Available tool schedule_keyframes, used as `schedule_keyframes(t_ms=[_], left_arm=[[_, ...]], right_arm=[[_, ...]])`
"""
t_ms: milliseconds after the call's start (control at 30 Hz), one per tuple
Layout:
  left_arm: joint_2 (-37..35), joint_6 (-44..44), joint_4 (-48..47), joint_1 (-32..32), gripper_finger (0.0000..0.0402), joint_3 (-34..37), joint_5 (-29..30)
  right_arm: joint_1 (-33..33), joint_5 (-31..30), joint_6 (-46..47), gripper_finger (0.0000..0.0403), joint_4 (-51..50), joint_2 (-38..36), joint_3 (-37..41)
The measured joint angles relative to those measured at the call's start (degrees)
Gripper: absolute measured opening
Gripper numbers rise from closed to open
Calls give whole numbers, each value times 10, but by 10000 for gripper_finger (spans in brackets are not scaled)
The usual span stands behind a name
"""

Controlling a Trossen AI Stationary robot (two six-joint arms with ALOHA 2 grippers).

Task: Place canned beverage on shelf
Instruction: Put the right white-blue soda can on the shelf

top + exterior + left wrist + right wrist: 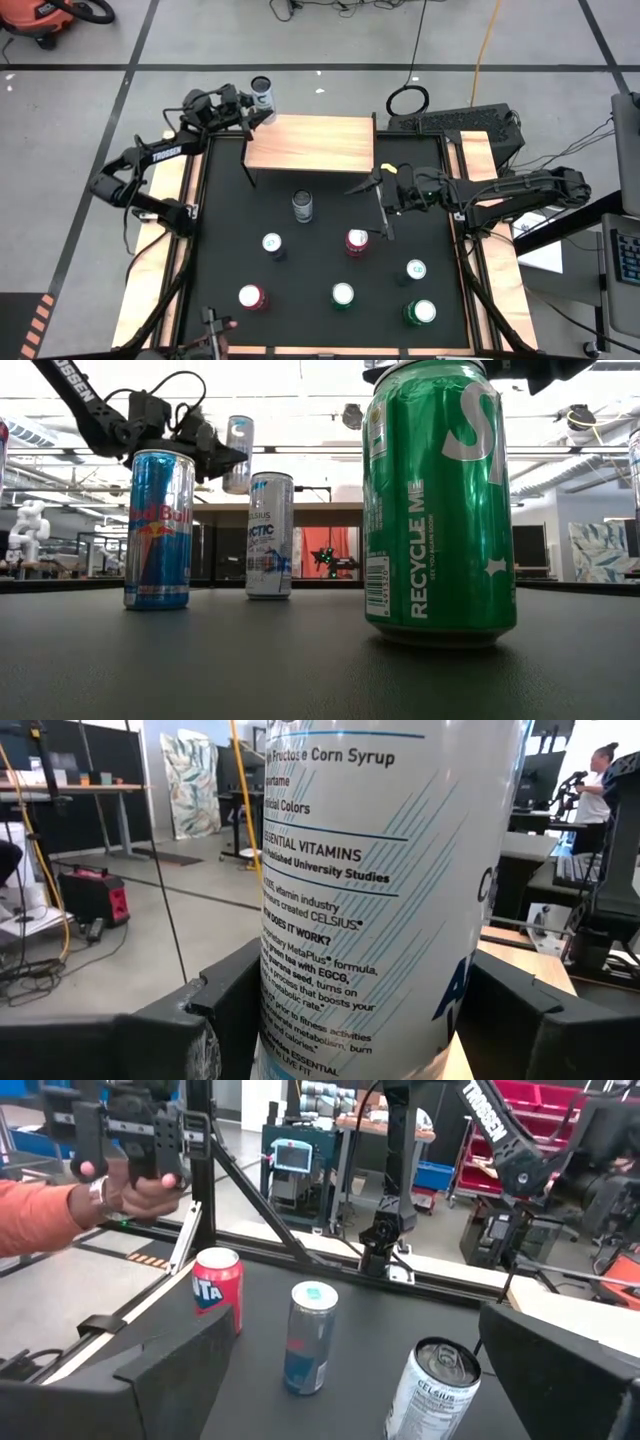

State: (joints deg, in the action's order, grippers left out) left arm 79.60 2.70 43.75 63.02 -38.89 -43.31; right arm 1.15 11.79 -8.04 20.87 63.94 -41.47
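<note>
Looking across the table [225,215], a black mat between wooden side rails. Finding the shelf [310,143] standing at the middle of the table's far edge, its light-wood top bearing nothing yet.

Counting seven loose cans [302,205] standing upright and well apart over the middle and near half of the table, the green can [420,312] sitting closest to the near right corner. Showing lids on, as far as the tops can be read; not telling whether any is full or drained.

Holding a tall white can [262,92] upright in the air, up by the table's far edge, just off the shelf's far left corner and not yet over the board. Pinching that can with the left tool [250,108], fingers [200,1020] pressing its two opposite sides low on the printed body.

Judging the handling: probably behaving as a stiff but thin-walled thing, denting under a hard squeeze, slick on its printed skin, round and so inclined to twist or slide in a loose grip. Weighing more if full, likely tipping easily because tall and narrow. Taking it across the widest part, around mid-height, looking the safest, and setting it down flat on its base rather than dropping it.

Waiting with the right tool [383,192] spread wide and holding nothing, just beside the shelf's near right corner.
</note>
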Motion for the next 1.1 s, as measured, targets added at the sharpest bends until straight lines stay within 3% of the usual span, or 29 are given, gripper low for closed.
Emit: schedule_keyframes(t_ms=[100,233,333,700,1100], left_arm=[[6,1,0,0,256,0,-2],[7,14,22,-2,256,0,-21],[7,14,31,-2,256,0,-27],[33,13,40,-9,256,0,-14],[77,12,58,-9,256,0,-17]], right_arm=[[0,-15,-1,400,33,9,0],[1,-158,-3,400,127,35,0],[14,-210,-14,400,208,71,-4],[103,-114,57,400,191,238,-169],[116,-99,60,400,191,278,-190]])
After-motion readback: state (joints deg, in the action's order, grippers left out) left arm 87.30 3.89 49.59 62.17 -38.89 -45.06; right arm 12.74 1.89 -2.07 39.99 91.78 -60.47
